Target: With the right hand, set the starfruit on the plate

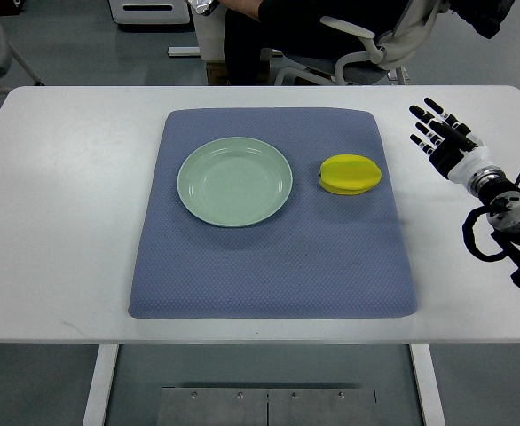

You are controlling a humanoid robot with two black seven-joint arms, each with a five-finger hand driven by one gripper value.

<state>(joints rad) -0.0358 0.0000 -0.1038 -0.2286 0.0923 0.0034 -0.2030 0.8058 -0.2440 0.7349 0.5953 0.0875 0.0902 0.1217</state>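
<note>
A yellow starfruit (350,174) lies on the blue mat (274,266), just right of a pale green plate (234,181) that holds nothing. My right hand (434,128) hovers over the white table to the right of the mat, about a hand's width from the starfruit. Its black fingers (427,116) are spread and point up-left, holding nothing. The left arm does not show.
The white table (65,222) extends past the mat on all sides. Behind its far edge sits a person in dark clothes (278,35) on an office chair (366,49). Grey floor and a table frame show below the near edge.
</note>
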